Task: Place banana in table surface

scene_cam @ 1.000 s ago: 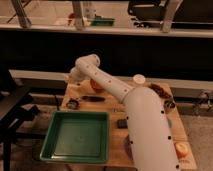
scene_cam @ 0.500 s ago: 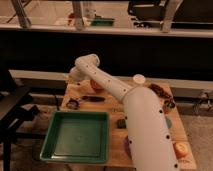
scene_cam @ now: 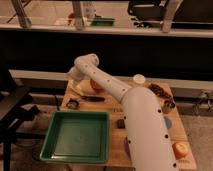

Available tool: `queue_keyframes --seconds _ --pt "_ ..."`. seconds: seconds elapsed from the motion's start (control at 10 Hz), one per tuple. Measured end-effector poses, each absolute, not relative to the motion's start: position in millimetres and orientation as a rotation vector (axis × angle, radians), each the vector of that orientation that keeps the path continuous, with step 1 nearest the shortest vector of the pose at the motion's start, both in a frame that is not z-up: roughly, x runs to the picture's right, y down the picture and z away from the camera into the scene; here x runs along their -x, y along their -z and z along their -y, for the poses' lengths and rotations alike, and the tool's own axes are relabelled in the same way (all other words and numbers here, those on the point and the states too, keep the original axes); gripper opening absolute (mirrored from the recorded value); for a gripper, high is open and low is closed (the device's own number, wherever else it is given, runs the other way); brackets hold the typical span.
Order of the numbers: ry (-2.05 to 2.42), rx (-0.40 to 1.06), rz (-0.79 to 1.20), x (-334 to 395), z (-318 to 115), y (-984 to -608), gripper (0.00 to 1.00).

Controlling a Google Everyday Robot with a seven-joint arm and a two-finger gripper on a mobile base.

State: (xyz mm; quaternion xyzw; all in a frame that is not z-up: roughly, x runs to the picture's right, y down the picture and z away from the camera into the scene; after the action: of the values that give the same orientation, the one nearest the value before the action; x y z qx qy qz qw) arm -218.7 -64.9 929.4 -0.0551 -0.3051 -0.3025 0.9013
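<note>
Only the gripper has moved, opening wide, since half a second ago: the big white arm (scene_cam: 142,130) keeps the same pose, and every item on the table sits where it did. The arm rises from the near right corner of the view, slants up and left across the table to a rounded elbow over the far left part, then bends down to the gripper (scene_cam: 75,84), which hangs low over the table's far left corner. It is wide open; whether it is holding something cannot be told. The table surface (scene_cam: 112,107) is light-brown wood. It stands before a dark wall with a pale ledge, with glazed frames above that and black furniture (scene_cam: 15,107) to the left. A square green tray (scene_cam: 50,145) fills the table's near left part. On the right are an orange fruit (scene_cam: 180,149) at the near edge, a white cup (scene_cam: 139,79) at the far edge and a reddish-brown heap (scene_cam: 159,90) beside the cup. A dark-handled tool (scene_cam: 92,99) lies crosswise beyond the tray, with an orange-red item (scene_cam: 96,86) behind it and a small dark block (scene_cam: 120,123) by the tray's right rim. The banana (scene_cam: 76,90) shows as a pale slim shape right at the gripper, on or just above the wood. Its long axis seems to run from far left toward near right, though its ends cannot be told apart.
</note>
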Motion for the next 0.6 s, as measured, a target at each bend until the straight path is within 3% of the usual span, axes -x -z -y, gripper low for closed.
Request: queue_keyframes --seconds 0.6 --pt "0.614 0.104 0.631 217.0 70.0 -923.5 0.80"
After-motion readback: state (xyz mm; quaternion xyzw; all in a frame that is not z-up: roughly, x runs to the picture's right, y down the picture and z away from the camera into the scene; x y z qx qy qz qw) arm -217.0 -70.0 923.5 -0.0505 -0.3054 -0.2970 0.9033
